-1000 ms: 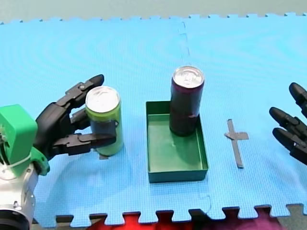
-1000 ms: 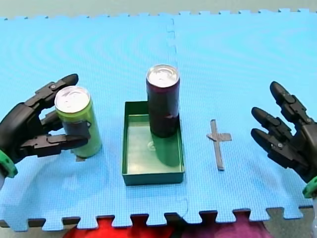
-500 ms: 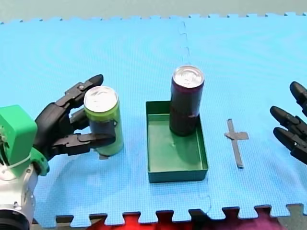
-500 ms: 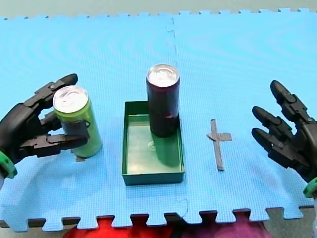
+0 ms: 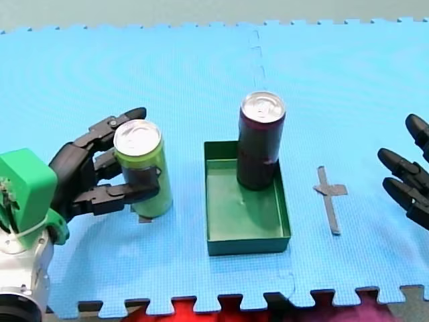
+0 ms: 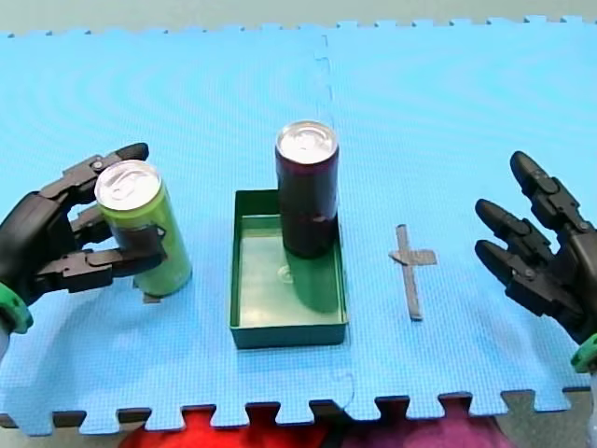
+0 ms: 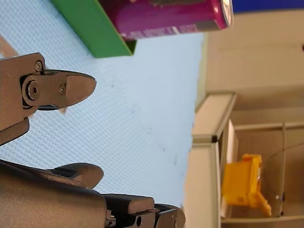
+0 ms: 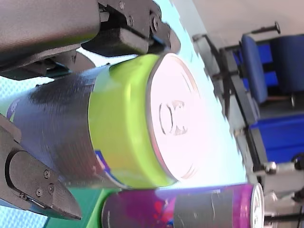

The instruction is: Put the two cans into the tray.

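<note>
Gripping the green can (image 5: 143,168) with my left hand (image 5: 87,178), I see the thumb pressed on the can's near side and the other fingers (image 8: 128,23) on its far side, around the dark band at its middle. The can leans a little, its top tipped toward that hand. It sits over the blue foam mat (image 5: 201,74), just left of the green tray (image 5: 248,245) and apart from it, above a small tape mark (image 5: 143,219). I cannot tell whether its base touches the mat. The purple can (image 5: 260,141) stands upright inside the tray, at the far end. My right hand (image 6: 541,257) is released and holds nothing, out at the mat's right side. A grey tape cross (image 5: 328,198) lies on the mat between the tray and that hand.
</note>
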